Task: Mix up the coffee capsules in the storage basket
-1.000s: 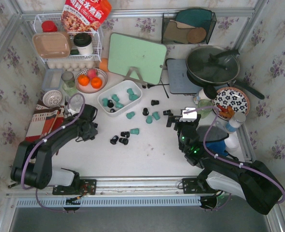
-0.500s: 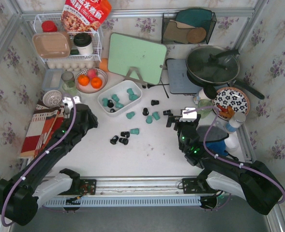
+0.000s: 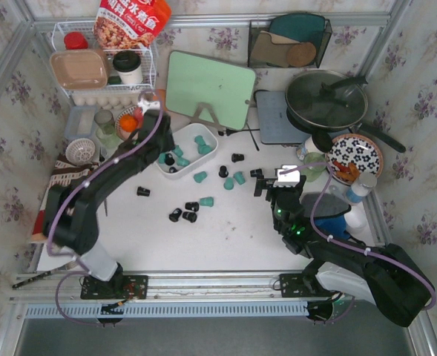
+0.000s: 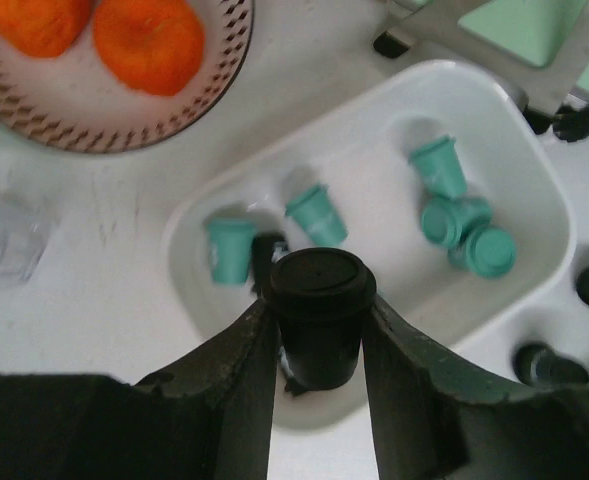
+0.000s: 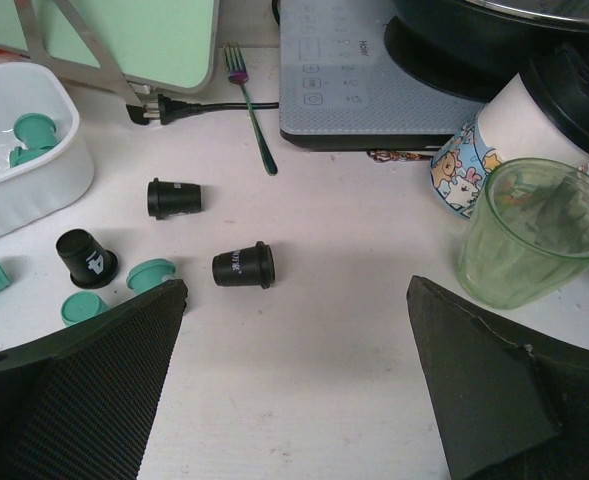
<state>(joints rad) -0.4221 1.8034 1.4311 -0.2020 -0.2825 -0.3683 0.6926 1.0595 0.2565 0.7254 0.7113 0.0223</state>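
The left gripper (image 4: 317, 335) is poised to drop a black capsule (image 4: 317, 285) into the storage basket (image 4: 534, 180).
Its half-closed jaws pinch the capsule's sides above the basket's 10 o'clock side, apparently to add black among the teal capsules (image 4: 319, 215). The right gripper (image 5: 296, 283), at the table's 4 o'clock, gapes wide and empty.

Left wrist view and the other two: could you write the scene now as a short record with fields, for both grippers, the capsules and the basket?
Left gripper: shut on a black cup-shaped coffee capsule, held over the basket
Storage basket: white shallow plastic tub; about six teal capsules and two black capsules show inside
Right gripper: open, holding nothing, over the table
Loose capsules: black and teal ones on the white table, outside the basket
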